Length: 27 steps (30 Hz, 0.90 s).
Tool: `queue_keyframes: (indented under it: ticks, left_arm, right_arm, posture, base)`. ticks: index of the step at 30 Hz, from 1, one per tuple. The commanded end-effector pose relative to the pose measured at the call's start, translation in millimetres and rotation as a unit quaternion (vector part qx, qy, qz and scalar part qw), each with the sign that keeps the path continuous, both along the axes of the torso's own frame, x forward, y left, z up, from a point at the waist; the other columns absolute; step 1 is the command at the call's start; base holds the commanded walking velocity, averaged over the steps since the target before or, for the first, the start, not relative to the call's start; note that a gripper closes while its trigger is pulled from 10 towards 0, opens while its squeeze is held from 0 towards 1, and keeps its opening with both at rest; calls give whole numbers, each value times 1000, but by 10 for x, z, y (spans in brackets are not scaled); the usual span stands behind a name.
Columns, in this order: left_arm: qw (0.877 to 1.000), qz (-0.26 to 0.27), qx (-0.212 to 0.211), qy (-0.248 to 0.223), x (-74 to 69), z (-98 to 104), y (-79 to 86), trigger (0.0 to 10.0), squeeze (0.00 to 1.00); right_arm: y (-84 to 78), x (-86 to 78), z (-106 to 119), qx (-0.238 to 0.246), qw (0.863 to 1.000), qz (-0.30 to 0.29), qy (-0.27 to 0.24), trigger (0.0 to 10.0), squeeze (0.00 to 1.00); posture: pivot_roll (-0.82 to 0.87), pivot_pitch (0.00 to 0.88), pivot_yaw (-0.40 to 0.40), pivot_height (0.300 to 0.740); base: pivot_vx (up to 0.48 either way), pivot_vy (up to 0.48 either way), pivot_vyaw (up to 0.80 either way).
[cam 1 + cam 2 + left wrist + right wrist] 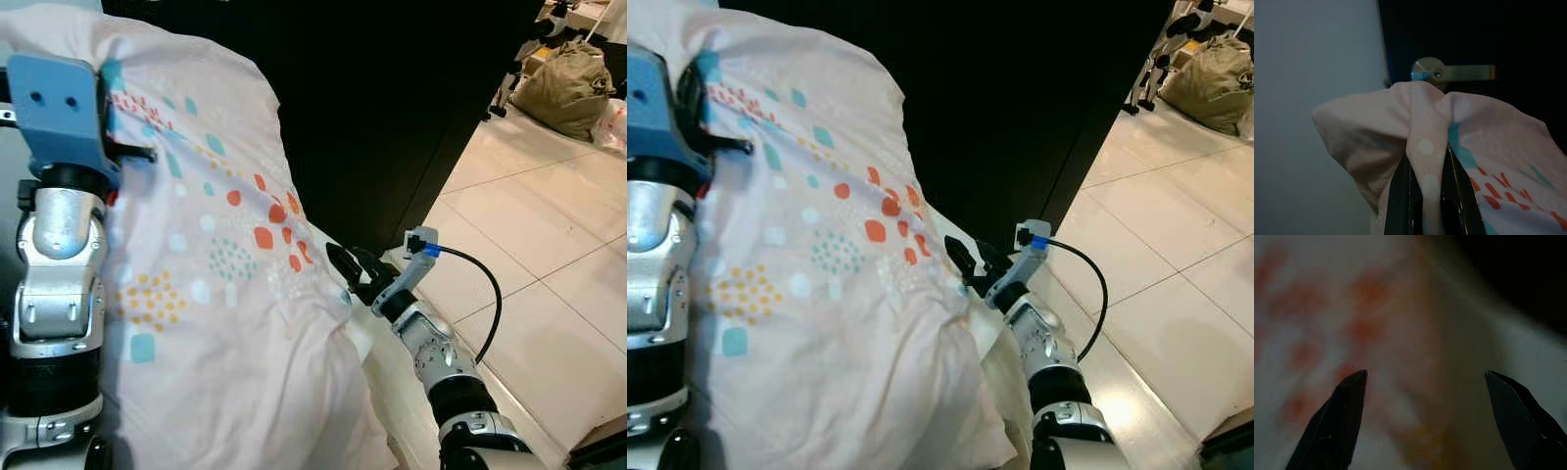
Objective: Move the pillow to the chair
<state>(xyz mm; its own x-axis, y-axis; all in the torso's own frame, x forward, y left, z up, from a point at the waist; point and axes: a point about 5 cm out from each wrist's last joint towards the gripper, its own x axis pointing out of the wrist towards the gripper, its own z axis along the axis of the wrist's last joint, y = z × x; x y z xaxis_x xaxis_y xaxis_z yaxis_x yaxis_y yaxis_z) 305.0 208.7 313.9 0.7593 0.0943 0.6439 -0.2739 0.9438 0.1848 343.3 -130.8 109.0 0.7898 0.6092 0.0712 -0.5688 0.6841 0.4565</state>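
**A:** Where was the pillow (206, 264)?

**B:** Held up in front of the robot, against a dark door (392, 108). It ran from 11 o'clock down to 6 o'clock across the head views. White chair partly visible below its lower right edge.

**A:** Grips?

**B:** Left gripper (1425, 196) was clamped on a fold at the pillow's top corner, fabric pinched between both fingers, near the door handle (1452, 72). Right gripper (1425, 396) sat at the pillow's lower edge, about 4 o'clock, fingers spread apart with cloth just ahead of them. So one real hold only.

**A:** Advice for the carry?

**B:** My read: close the right one on a thick bunch before turning. A single corner pinch could slip or let the pillow sag.

**A:** Containers?

**B:** An olive bag (566, 86) on the tiled floor (549, 245) at 2 o'clock. Contents not visible.
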Motion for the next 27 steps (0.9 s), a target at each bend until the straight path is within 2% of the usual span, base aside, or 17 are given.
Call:
queue_keyframes:
  ticks: [1,2,5,6,9,10,11,12,13,15,17,18,20,22,23,25,27]
  left_arm:
    - [1000,-10,8,-7,10,-16,-92,0,0]
    - [1000,-12,8,-7,14,-22,-107,0,0]
    - [1000,-14,9,-6,17,-26,-124,0,0]
    - [1000,-15,10,-7,18,-25,-136,0,0]
    - [1000,-15,12,-11,16,-14,-152,0,0]
    - [1000,-15,12,-11,16,-14,-152,0,0]
    - [1000,-14,13,-12,14,-12,-156,0,0]
    - [1000,-14,13,-12,12,-12,-157,0,0]
    - [1000,-14,13,-12,12,-12,-157,0,0]
    - [1000,-14,13,-14,10,-10,-158,0,0]
    - [1000,-12,13,-15,3,-7,-157,0,0]
    - [1000,-12,14,-15,0,-7,-155,0,0]
    - [1000,-12,14,-15,-1,-7,-155,0,0]
    - [1000,-11,14,-16,-4,-4,-155,0,0]
    - [1000,-10,13,-17,-11,-1,-156,0,0]
    - [1000,-9,12,-18,-16,-1,-166,0,0]
    - [1000,-10,12,-19,-18,0,-173,0,0]
  right_arm:
    - [132,-167,-145,-40,994,98,14,10000,0]
    - [161,-224,-150,-38,990,132,12,10000,0]
    - [166,-280,-119,-22,986,163,9,10000,0]
    - [158,-314,-76,0,983,182,8,10000,0]
    - [141,-491,154,90,957,274,-17,10000,0]
    - [141,-491,154,90,957,274,-17,10000,0]
    - [147,-603,206,109,940,323,-19,10000,0]
    - [160,-672,194,105,931,350,-12,10000,0]
    - [160,-672,194,105,931,350,-12,10000,0]
    - [200,-821,126,76,912,404,8,10000,0]
    - [294,-979,36,20,889,455,34,10000,0]
    - [342,-1024,15,-1,882,470,40,10000,0]
    - [368,-1048,13,-12,878,477,44,10000,0]
    - [412,-1059,35,-25,876,479,44,10000,0]
    - [528,-976,-40,-86,889,448,51,10000,0]
    - [592,-877,-170,-147,900,403,70,10000,0]
    - [608,-830,-238,-172,905,380,83,10000,0]
  posture:
    - [122,61,-139,505]
    - [123,63,-141,505]
    - [121,65,-140,505]
    - [120,65,-141,505]
    - [121,66,-143,505]
    - [121,66,-143,505]
    - [121,68,-143,505]
    - [121,68,-145,505]
    - [121,68,-145,505]
    - [122,70,-148,505]
    - [124,72,-148,505]
    - [123,74,-150,505]
    - [123,74,-150,505]
    - [123,74,-152,505]
    - [122,74,-153,505]
    - [123,76,-156,505]
    - [121,76,-155,505]
  base:
    - [0,0,0]
    - [0,0,0]
    - [0,0,0]
    - [0,0,0]
    - [0,0,0]
    - [0,0,0]
    - [0,0,0]
    - [0,0,0]
    - [0,0,0]
    - [0,0,0]
    - [0,0,0]
    - [0,0,0]
    - [0,0,0]
    - [0,0,0]
    - [0,0,0]
    - [0,0,0]
    - [0,0,0]
